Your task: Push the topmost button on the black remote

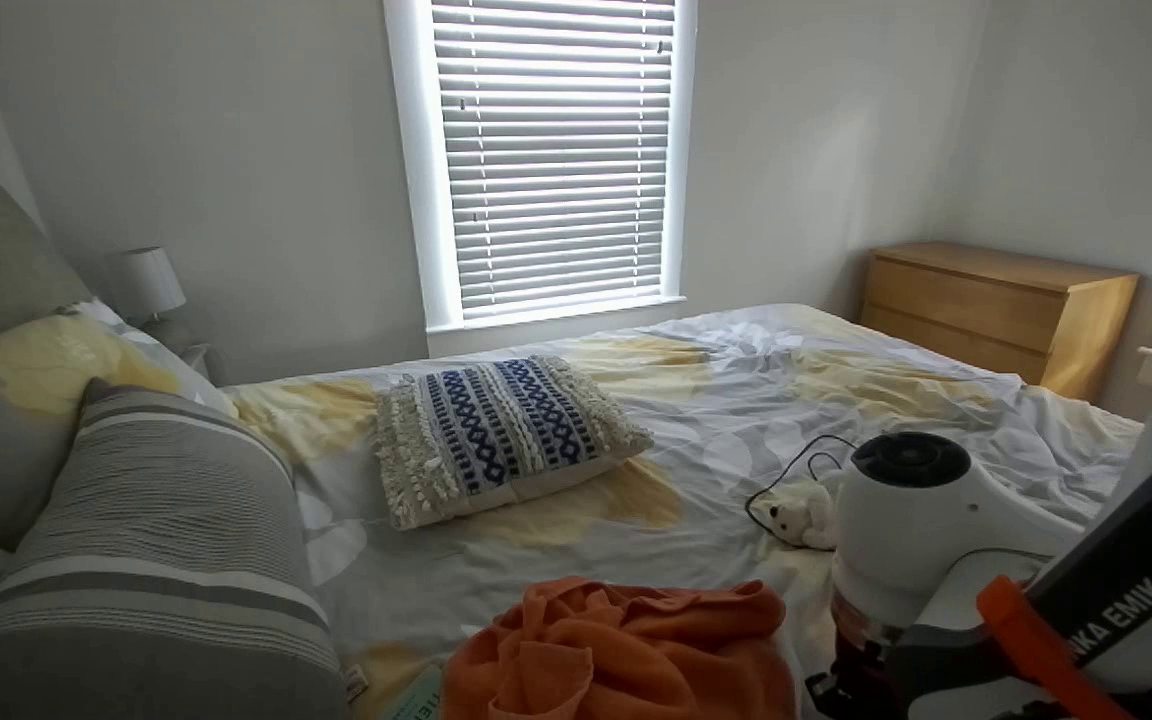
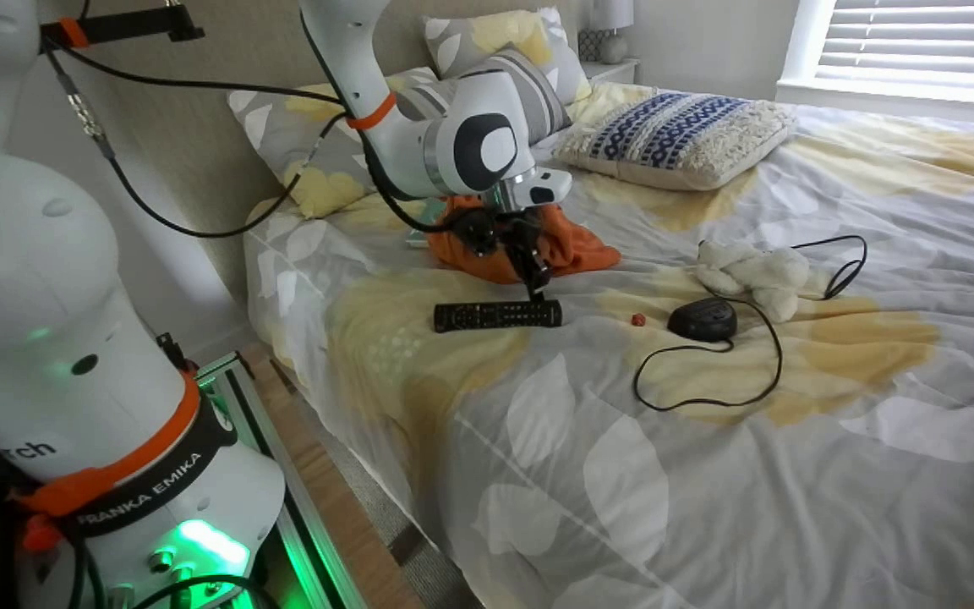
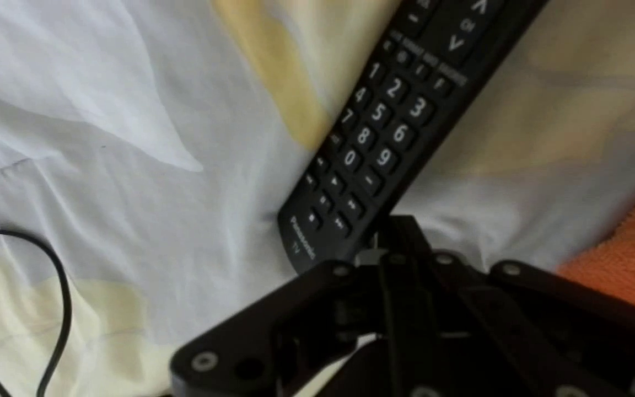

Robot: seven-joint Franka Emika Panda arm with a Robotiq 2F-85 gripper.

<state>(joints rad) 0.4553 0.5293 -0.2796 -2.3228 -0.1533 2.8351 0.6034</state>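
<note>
The black remote lies flat, buttons up, on the bed in an exterior view. In the wrist view, the remote runs diagonally, with its number keys and Panasonic label showing. Its upper end, with the topmost button, is outside the wrist view. My gripper points down at the right end of the remote. In the wrist view, the gripper looks shut, with its fingertips beside the long edge near the label end. I cannot tell whether they touch it. Nothing shows between the fingers. The remote does not show in the exterior view with the chest of drawers.
An orange cloth lies behind the gripper. A black corded device, a small red object and a white plush toy lie on the bed to the right. A patterned cushion lies farther back.
</note>
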